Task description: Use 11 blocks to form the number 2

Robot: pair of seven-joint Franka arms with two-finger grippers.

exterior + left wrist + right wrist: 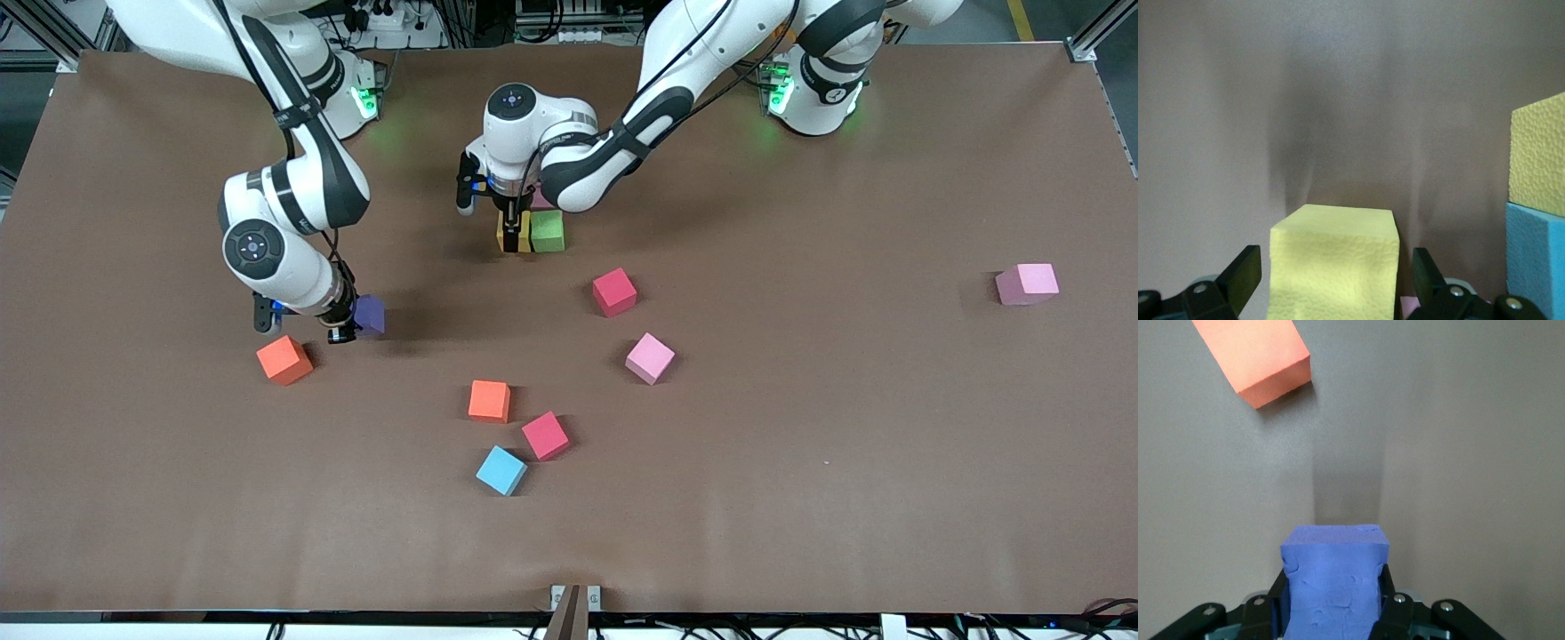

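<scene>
My left gripper (pixel 511 238) is open around a yellow block (pixel 516 231) that rests on the table, with a gap on each side (pixel 1335 280). It stands in a small group with a green block (pixel 548 230) and a pink one (pixel 540 197). The left wrist view shows another yellow block (pixel 1538 157) and a light blue block (pixel 1535 260) close by. My right gripper (pixel 342 331) is shut on a purple block (pixel 369 313), low over the table beside an orange block (pixel 284 359). The right wrist view shows the purple block (pixel 1335 583) squeezed between the fingers.
Loose blocks lie nearer the front camera: red (pixel 614 292), pink (pixel 650 357), orange (pixel 489 400), red (pixel 545 435) and light blue (pixel 501 470). A pink block (pixel 1027 284) sits alone toward the left arm's end of the table.
</scene>
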